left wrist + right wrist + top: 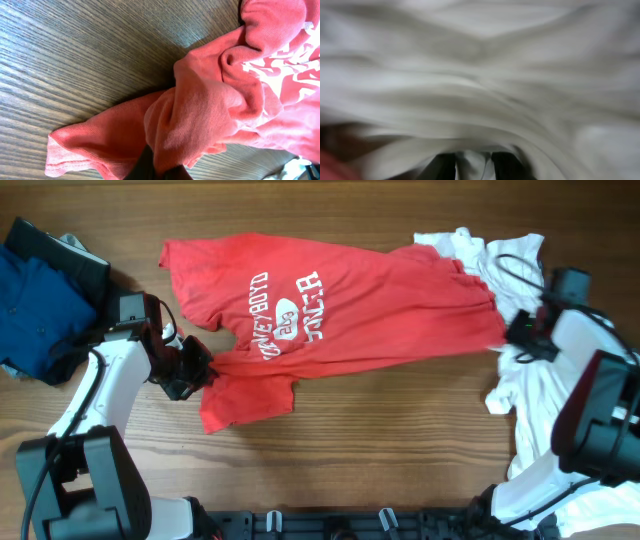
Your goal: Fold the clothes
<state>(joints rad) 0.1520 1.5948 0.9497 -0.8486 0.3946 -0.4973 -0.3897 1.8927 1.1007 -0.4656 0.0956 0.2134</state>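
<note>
T-shirt (340, 300) on table (400, 430) centre — second garment (35, 315) left edge, cloth heap (540, 390) right.

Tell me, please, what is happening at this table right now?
Two robot arms are working on a red T-shirt that lies stretched out, print up, on the wooden table and is not yet folded. The left gripper is shut on bunched fabric near one sleeve. The right gripper sits at the shirt's other end, beside a pile of white clothes; its grip is unclear. A blue garment lies at the left.
</note>
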